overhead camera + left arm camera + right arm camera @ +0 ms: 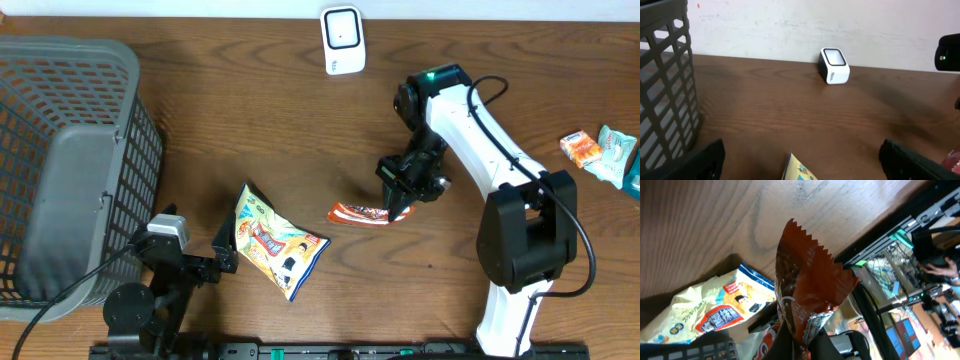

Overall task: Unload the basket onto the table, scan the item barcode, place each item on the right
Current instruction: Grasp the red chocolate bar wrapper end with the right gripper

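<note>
Currently | right end effector [398,205] pinching red packet [358,213] in front of scanner [342,40] | left end effector [226,250] spread

Red-brown zigzag-edged packet [355,213] — well apart from the upright white scanner [342,40]

- A dark brown, wood-grain worktop [250,120] fills the overhead view from side to side.
- A white wall [765,30] runs along the worktop's far edge. It is faintly scuffed and has a small red mark near its upper left.
- The light is soft and even, and shadows on the wood are dim and blurred.
- Past one worktop edge, the right wrist view shows dark framing [875,245] and lit blue screens [905,330], both blurred.
</note>
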Robot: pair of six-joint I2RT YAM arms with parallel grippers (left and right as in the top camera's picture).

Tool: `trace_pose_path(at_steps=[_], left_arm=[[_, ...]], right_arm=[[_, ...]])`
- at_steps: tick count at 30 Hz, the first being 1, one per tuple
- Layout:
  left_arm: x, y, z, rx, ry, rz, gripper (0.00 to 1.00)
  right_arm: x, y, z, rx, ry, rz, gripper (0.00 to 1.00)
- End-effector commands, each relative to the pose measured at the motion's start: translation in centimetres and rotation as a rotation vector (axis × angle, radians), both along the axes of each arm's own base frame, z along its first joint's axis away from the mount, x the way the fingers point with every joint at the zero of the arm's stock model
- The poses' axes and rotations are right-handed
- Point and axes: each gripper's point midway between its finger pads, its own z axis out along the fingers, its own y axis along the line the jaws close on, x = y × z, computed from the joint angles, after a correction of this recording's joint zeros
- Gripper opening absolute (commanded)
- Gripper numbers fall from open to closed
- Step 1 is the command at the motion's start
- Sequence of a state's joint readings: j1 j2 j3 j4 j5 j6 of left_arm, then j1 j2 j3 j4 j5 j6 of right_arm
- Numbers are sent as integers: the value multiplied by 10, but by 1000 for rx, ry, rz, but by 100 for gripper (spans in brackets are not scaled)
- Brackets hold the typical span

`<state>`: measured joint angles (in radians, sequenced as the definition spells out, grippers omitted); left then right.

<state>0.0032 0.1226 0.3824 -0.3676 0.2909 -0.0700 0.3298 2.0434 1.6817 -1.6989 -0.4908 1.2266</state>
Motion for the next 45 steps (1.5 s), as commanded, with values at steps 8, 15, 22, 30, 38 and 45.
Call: trace_pose_path(at_steps=[8,15,22,30,38,45], left_arm=[[-1,-3,0,10,-4,-20,98],[-1,-3,0,10,-4,-20,98],[-1,-3,0,10,-4,-20,98],[-1,-3,0,10,-4,-20,98],[-1,-3,0,10,-4,-20,98],[-1,-3,0,10,-4,-20,98]], right_arm=[[-11,-12,-20,-64,134,-82,1],[-14,-13,-26,-74,164,-83,1],[-14,-13,-26,-58,156,-64,1],[-14,-12,-25,-42,152,-54,1],[-14,-12,-25,-42,152,-54,1],[-14,-12,-25,-42,152,-54,1]])
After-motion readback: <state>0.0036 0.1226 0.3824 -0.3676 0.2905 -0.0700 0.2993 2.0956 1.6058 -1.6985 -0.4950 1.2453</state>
